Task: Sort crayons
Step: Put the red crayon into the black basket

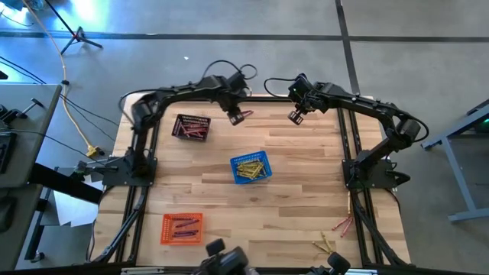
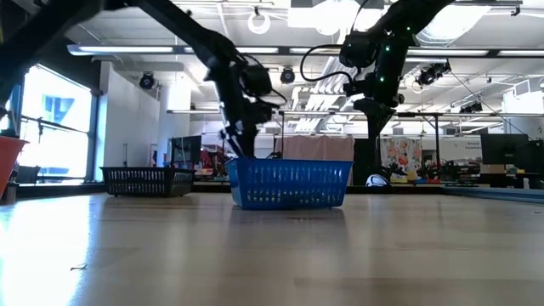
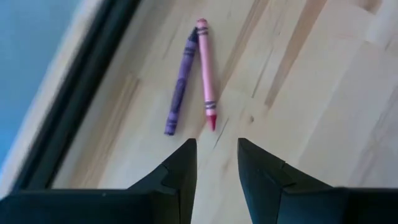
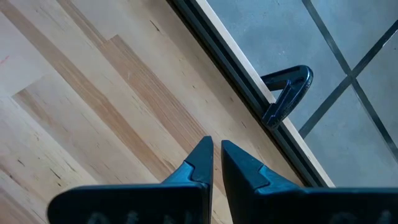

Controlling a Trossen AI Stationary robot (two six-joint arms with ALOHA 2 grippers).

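A purple crayon [image 3: 180, 87] and a pink-red crayon [image 3: 206, 71] lie side by side, flat on the wooden table near its far edge. My left gripper [image 3: 216, 143] hovers open just short of them and touches nothing; it also shows in the high view [image 1: 237, 116]. My right gripper [image 4: 216, 142] is shut and empty above the table's far edge, and it also shows in the high view [image 1: 296, 114]. Several yellow crayons lie in the blue basket [image 1: 250, 168]. Red-pink ones lie in the black basket [image 1: 191, 127]. More crayons lie in the orange basket [image 1: 182, 228].
A few loose crayons [image 1: 336, 229] lie at the table's near right corner. A dark frame rail [image 3: 81, 106] runs along the far edge beside the two crayons. A black clamp [image 4: 286, 93] sits on the far edge by my right gripper. Bare wood lies between the baskets.
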